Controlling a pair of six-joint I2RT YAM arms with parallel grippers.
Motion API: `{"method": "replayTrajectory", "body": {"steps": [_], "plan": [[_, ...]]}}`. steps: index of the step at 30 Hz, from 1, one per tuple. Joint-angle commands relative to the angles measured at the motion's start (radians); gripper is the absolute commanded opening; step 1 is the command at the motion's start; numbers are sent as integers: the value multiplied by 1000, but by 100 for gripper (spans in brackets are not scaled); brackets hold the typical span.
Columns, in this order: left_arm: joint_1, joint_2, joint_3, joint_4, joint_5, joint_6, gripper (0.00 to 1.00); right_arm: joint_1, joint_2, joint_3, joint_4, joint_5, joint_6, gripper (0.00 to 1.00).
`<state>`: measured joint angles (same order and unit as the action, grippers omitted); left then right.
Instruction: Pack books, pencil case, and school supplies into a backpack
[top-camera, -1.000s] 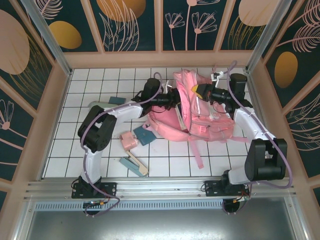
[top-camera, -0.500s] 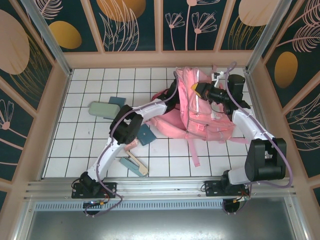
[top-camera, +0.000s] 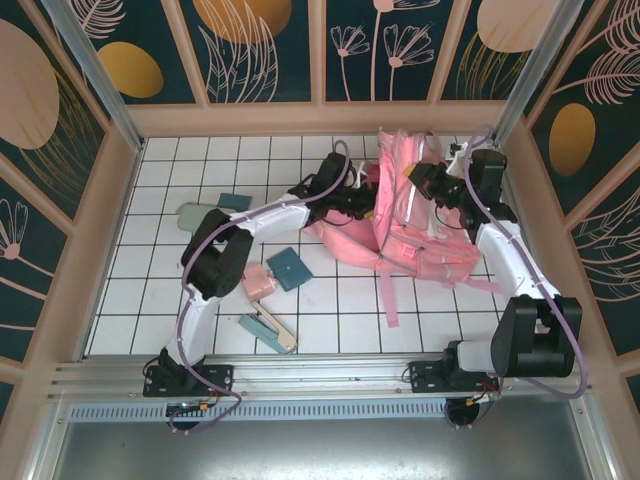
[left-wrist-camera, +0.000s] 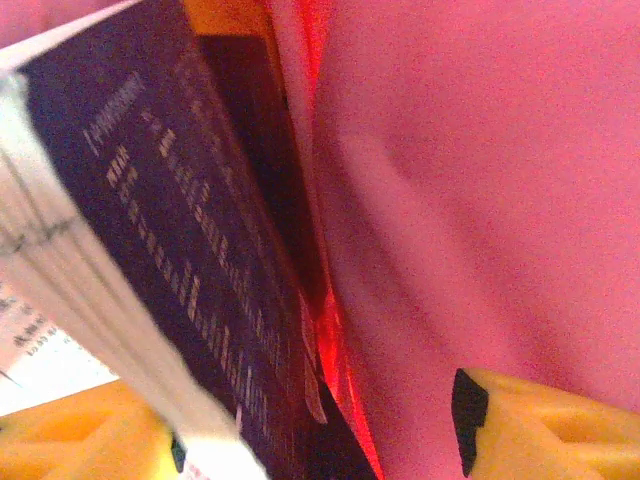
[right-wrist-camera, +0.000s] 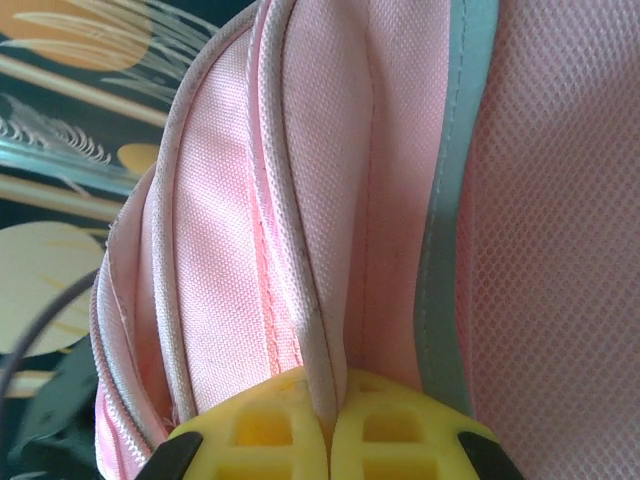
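Left tool (left-wrist-camera: 320, 445) stands spread inside the backpack (top-camera: 425, 235), a navy book (left-wrist-camera: 190, 240) leaning loose against one finger (left-wrist-camera: 70, 445). Right tool (right-wrist-camera: 330, 425) pinches the backpack's rim seam, near the bench's far right corner. If that pinch slips, the mouth could collapse and snag the book. Its cover text is unreadably blurred.

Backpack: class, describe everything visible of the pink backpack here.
The large pink woven-fabric backpack lies at the far right of the white tiled table, one edge raised. It has pale grey stripes, a mesh panel, piped seams and pink straps. The right gripper is shut on a piped seam. Inside, a dark navy book with pale text leans against its pink lining.
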<state>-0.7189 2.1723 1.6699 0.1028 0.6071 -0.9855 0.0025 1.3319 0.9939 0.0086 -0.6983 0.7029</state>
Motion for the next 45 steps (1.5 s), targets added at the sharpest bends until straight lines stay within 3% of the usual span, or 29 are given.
{"method": "replayTrajectory", "body": {"steps": [1,5,12,17,22,27,30,36,40,45], "plan": [[-5,-112,-31,-89,-8,131,70,-30,1,37,0,101,-72,0],[18,-220,-112,-156,-43,173,70,-28,6,41,-25,122,-89,0],[100,-432,-224,-349,-226,261,72,6,8,79,-131,241,-174,0],[135,-513,-243,-460,-321,273,74,79,50,110,-201,351,-234,0],[217,-585,-342,-486,-394,208,78,161,91,89,-219,438,-234,0],[332,-611,-357,-673,-553,104,84,207,101,52,-225,501,-227,0],[404,-619,-355,-799,-623,29,96,218,98,40,-234,547,-219,0],[599,-606,-420,-867,-569,-104,99,234,78,22,-229,624,-207,0],[655,-536,-407,-875,-515,-149,98,236,59,14,-226,670,-197,0],[695,-405,-324,-914,-506,-160,99,239,40,9,-213,629,-195,0]]}}
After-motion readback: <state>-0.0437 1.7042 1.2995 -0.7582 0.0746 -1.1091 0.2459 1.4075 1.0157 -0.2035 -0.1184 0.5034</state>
